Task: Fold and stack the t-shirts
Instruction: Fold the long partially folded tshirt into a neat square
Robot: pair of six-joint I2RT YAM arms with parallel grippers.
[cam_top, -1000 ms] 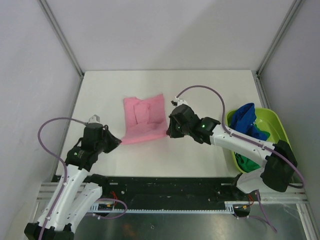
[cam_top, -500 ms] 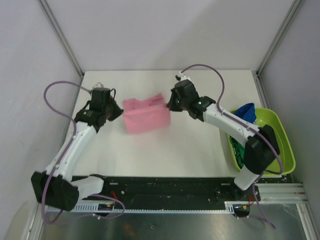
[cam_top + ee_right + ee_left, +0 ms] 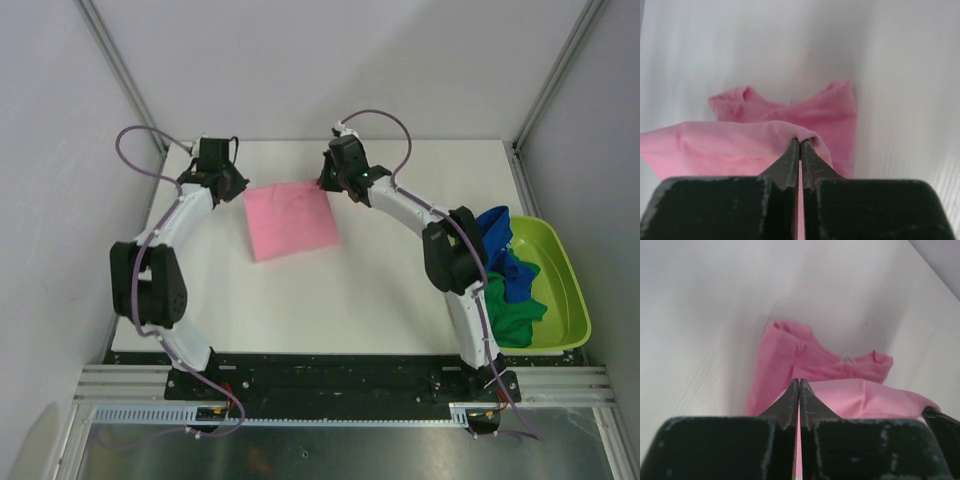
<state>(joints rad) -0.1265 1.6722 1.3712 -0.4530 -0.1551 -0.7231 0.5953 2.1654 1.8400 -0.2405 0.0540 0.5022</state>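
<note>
Two corners of the pink t-shirt clamped — left gripper, right gripper; tub apart.

table: white | tub: lime-green, at its right edge
</note>
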